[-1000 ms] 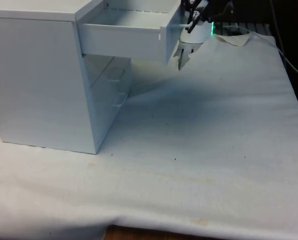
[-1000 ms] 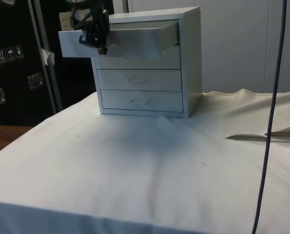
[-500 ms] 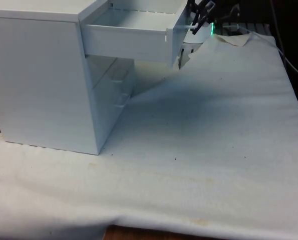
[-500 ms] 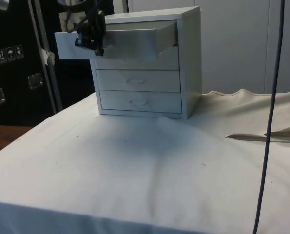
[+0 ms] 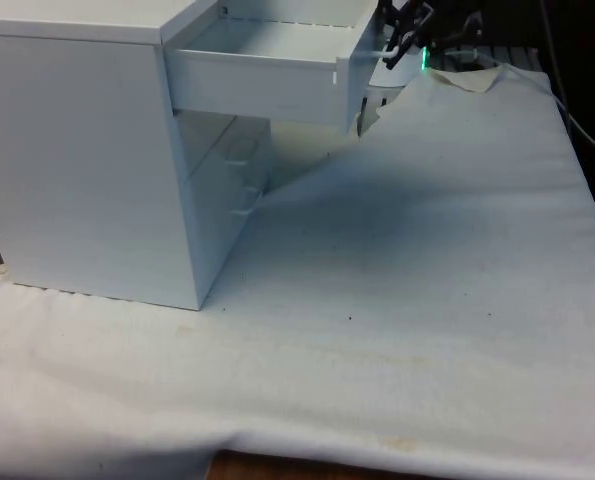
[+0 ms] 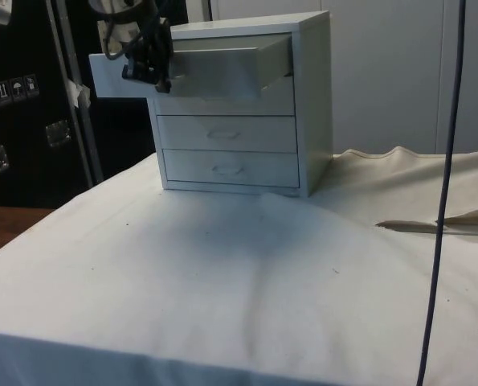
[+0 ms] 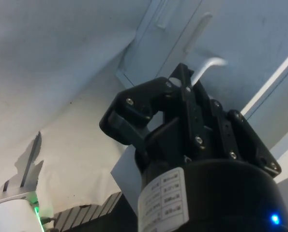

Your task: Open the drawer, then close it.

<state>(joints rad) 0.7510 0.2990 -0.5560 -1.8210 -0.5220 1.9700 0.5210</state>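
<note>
White top drawer (image 5: pixel 267 60) pulled out, interior bare; end effector (image 6: pixel 149 68) at front.

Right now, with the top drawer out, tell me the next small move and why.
Probably let go of the drawer. It stands well out, the lower two are shut, and the gripper is shut on its handle, so letting go seems next.

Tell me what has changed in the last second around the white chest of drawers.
The open top drawer slid a little farther out of the white chest of drawers, and the black two-finger gripper at its front moved out with it. The two lower drawers stayed shut.
</note>
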